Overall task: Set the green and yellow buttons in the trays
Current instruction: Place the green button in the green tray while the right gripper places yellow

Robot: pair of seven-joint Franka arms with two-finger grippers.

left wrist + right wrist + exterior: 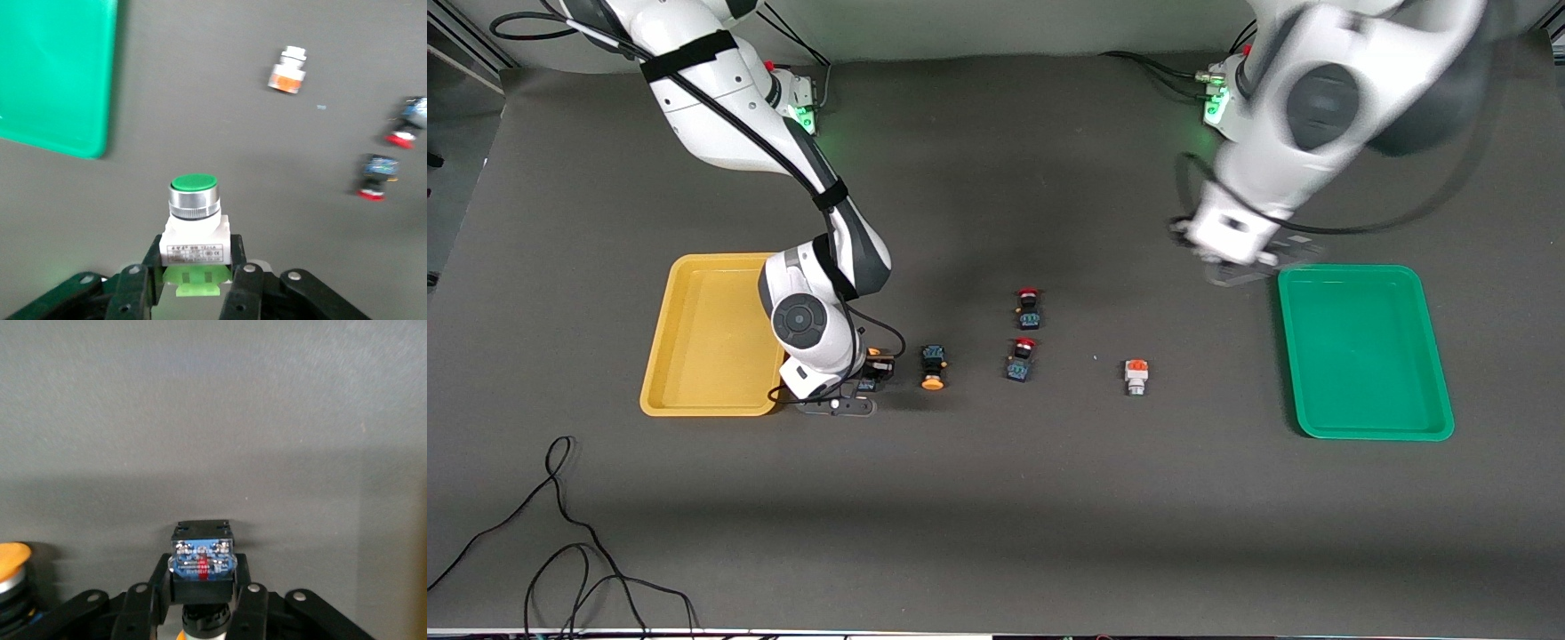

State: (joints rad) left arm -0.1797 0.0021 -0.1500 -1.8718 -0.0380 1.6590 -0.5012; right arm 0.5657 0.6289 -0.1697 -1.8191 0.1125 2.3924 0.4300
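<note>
Right gripper (869, 380) low beside the yellow tray (694, 356), toward the right arm's end of the desk, fingers (248, 603) clamped on a dark blue-bodied button (202, 560) lying on its side. Just beside it, a yellow-capped button (933, 367) on its side, cap toward the near edge. Left gripper (1232, 267) raised by the green tray (1360, 356), pinching the white body of a green-capped button (194, 223), long axis across the fingers, cap pointing outward.
</note>
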